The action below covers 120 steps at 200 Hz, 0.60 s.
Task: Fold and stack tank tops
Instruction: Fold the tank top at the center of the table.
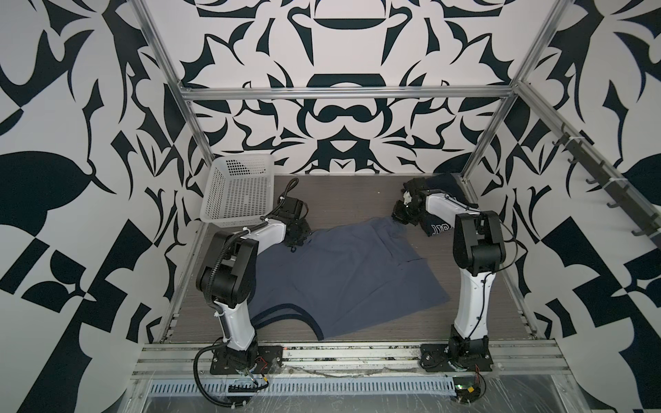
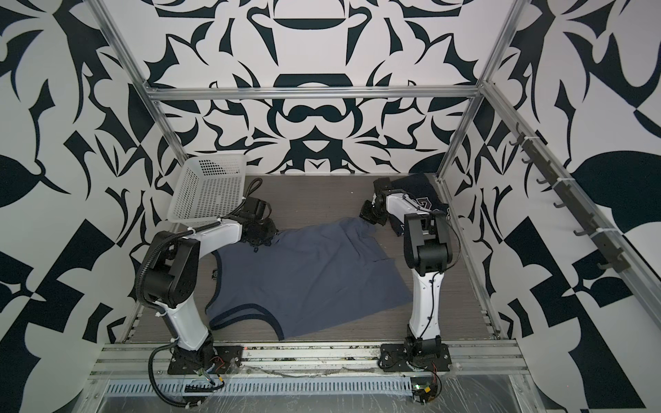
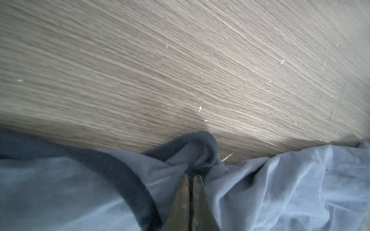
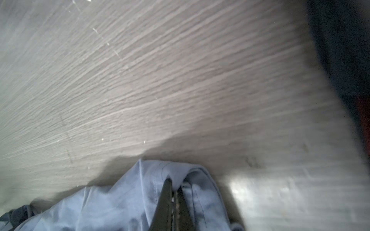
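- The left claw (image 3: 191, 177) is clamping fully shut on the dark-trimmed strap end of the grey top (image 1: 339, 271). The right claw (image 4: 174, 185) is pinching shut on its far hem corner.
- The grey top is lying spread mid-table (image 1: 339, 193). The navy top (image 2: 416, 186) is sitting, seemingly folded, at the far right corner.
- The first fold seems to be starting. The next move likely calls for lifting both corners evenly and carrying the far edge toward the near one.
- The grey top's long axis is running left-right, with straps pointing left and hem pointing right.
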{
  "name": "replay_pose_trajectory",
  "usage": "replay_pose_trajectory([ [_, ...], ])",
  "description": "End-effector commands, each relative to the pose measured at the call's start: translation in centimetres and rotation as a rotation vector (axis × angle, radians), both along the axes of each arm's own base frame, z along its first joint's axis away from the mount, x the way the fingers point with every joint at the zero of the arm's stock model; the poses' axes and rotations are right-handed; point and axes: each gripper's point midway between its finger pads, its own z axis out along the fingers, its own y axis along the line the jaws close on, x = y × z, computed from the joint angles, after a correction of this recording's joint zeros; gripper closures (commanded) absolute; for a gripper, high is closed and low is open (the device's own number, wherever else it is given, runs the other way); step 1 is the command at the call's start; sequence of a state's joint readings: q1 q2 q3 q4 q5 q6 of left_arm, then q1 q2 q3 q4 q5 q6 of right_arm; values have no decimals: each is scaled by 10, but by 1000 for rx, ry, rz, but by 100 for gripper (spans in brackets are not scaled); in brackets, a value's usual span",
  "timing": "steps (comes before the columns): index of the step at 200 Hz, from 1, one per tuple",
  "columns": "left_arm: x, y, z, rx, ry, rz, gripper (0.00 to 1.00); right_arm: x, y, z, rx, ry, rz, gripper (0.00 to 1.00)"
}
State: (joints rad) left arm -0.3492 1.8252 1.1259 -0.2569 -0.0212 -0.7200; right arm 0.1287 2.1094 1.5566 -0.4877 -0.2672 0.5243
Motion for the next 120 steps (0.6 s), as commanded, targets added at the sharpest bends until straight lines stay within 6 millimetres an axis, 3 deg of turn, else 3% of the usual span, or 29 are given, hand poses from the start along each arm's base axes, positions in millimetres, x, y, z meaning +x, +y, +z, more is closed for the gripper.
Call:
replay_pose_trajectory([
  [1, 8, -3, 6, 6, -14, -10, 100, 3, 1, 38, 18, -93, -9, 100],
  [57, 10, -2, 14, 14, -30, -11, 100, -26, -4, 57, 20, -127, -9, 100],
  [97, 6, 3, 24, 26, -61, -6, 100, -74, -9, 65, 12, -127, 5, 100],
  [120, 1, 8, 27, 38, -78, -2, 100, -113, -18, 68, -11, -112, 5, 100],
])
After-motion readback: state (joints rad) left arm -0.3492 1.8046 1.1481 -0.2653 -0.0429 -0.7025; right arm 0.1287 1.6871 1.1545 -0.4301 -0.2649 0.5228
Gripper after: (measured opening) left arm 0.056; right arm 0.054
